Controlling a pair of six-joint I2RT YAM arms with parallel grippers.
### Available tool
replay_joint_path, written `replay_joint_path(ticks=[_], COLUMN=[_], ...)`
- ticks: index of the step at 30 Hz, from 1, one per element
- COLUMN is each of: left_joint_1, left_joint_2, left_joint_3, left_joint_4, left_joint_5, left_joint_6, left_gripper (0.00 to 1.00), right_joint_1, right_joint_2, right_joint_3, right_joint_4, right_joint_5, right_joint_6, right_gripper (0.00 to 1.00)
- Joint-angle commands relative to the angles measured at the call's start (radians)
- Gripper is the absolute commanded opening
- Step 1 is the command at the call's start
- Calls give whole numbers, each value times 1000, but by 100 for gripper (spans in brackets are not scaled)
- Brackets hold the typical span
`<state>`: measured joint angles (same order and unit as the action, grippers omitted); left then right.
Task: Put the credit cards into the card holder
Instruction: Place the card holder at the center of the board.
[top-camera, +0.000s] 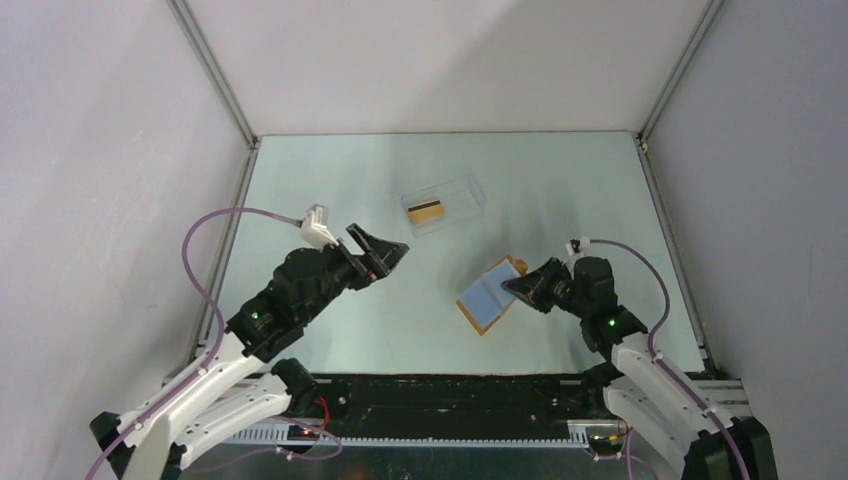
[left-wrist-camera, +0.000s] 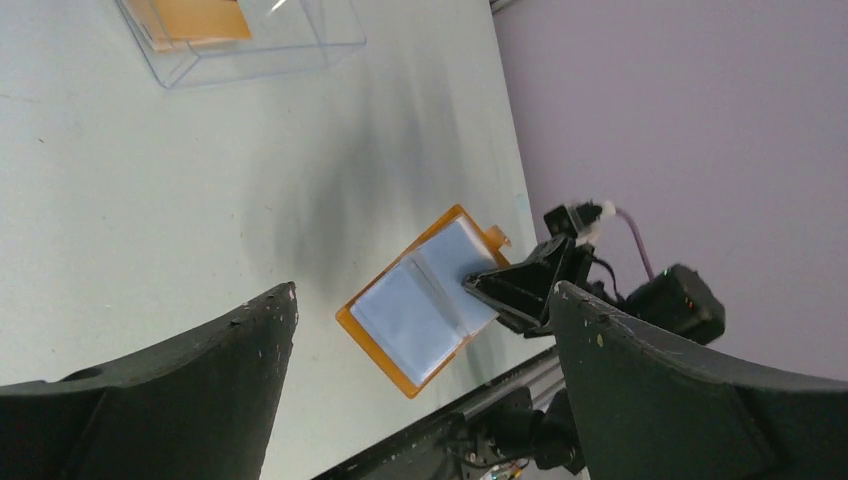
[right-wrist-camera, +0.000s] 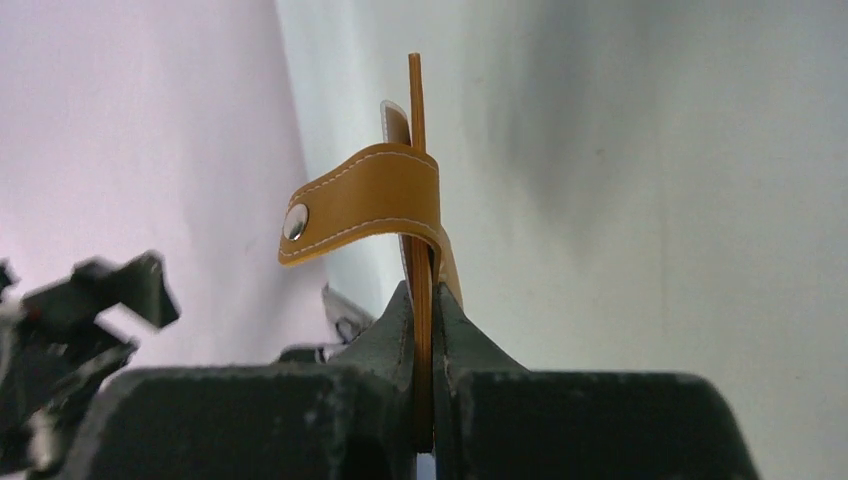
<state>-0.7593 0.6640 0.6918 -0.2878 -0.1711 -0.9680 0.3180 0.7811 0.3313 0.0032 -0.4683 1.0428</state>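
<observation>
The card holder (top-camera: 488, 300) lies open and held up off the table, its blue-grey pockets facing up inside an orange rim (left-wrist-camera: 425, 305). My right gripper (top-camera: 520, 286) is shut on its right edge; in the right wrist view the jaws (right-wrist-camera: 422, 300) pinch the orange cover below the snap strap (right-wrist-camera: 365, 200). A golden-orange credit card (top-camera: 425, 210) with a dark stripe rests inside the clear box (top-camera: 462, 196). Above the table, left of the holder, my left gripper (top-camera: 386, 256) stands open and holds nothing; its fingers (left-wrist-camera: 200, 370) frame the holder from afar.
The clear plastic box (left-wrist-camera: 300, 40) stands at the back middle of the pale green table (top-camera: 330, 190). Grey walls close in the left, right and back sides. A black rail (top-camera: 450, 395) runs along the near edge.
</observation>
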Motion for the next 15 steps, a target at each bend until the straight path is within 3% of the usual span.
replay_joint_path(ticks=[1,6,10,15], left_joint_1=[6,7,9,10], left_joint_2=[36,74,93,103], left_joint_3=[63,72,69,68], left_joint_4=[-29,-27,-28,-26], left_joint_5=[-86,-52,-21,8], left_joint_6=[45,41,44,60], left_gripper=[99,99,99,98], right_joint_1=[94,247,266,268], right_joint_2=[-101,-170,-157,-131], right_joint_3=[-36,-137,-246,-278], right_joint_4=[-36,-21,86,121], right_joint_5=[465,776,823,835], right_joint_6=[171,310,468,484], right_gripper=[0,0,0,0])
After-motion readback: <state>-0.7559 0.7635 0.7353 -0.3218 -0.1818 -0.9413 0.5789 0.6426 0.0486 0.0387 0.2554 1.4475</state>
